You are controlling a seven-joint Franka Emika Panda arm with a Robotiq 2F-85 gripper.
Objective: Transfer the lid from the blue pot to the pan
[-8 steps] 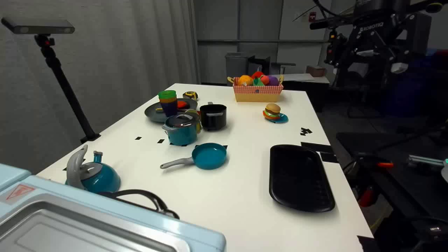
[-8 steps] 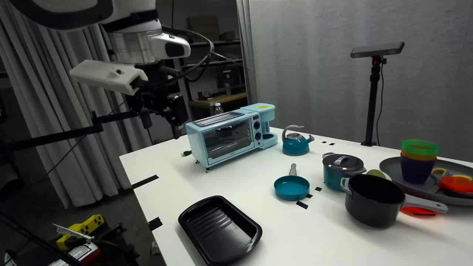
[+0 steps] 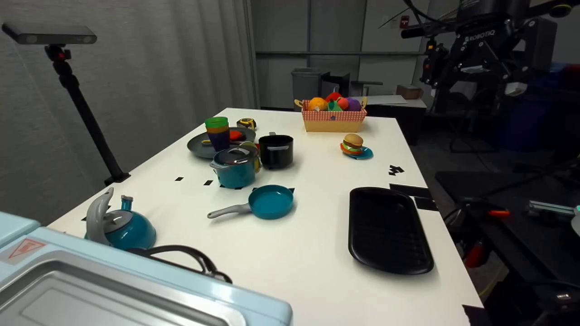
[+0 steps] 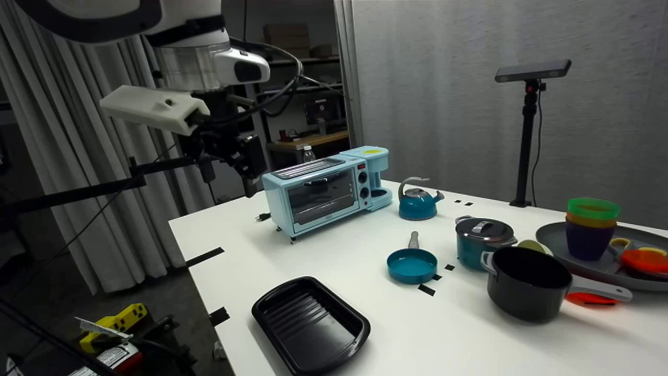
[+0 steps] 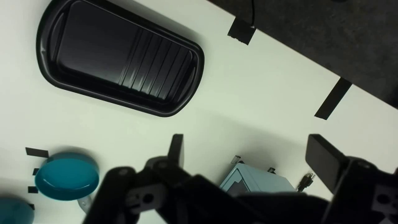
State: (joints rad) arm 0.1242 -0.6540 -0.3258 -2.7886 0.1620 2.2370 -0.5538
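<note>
Your hand (image 5: 248, 147) is spread wide, jaws standing well apart, nothing in its grip. It hangs above worktop (image 3: 312, 253) level, well apart from the lid (image 4: 482, 231). Lid sits level on the blue pot (image 4: 472, 254), its grip facing up; you get that in both exterior views. The pan (image 4: 412, 267) stands flat near that pot but apart from it, inside facing up, grey handle pointing toward the kettle (image 4: 417, 206) side. Your wrist view has the pan lower left and the black tray (image 5: 96, 46) upper left, with a corner of the pale blue toaster oven (image 5: 264, 180) showing past the gap between the jaws. Tray and pan are apart. The black pot (image 4: 527, 295) is just beside the blue pot; can't tell you whether they touch. On the side away from the pan you've got a grey platter (image 4: 553, 240) carrying stacked cups (image 4: 589, 232), green on top, orange, then purple. In an exterior view you also see a basket (image 3: 333, 125) of coloured fruit shapes, a tape measure (image 3: 246, 123), and a burger (image 3: 352, 145) at a small teal plate (image 3: 366, 154); can't tell how much of it rests on the plate.
</note>
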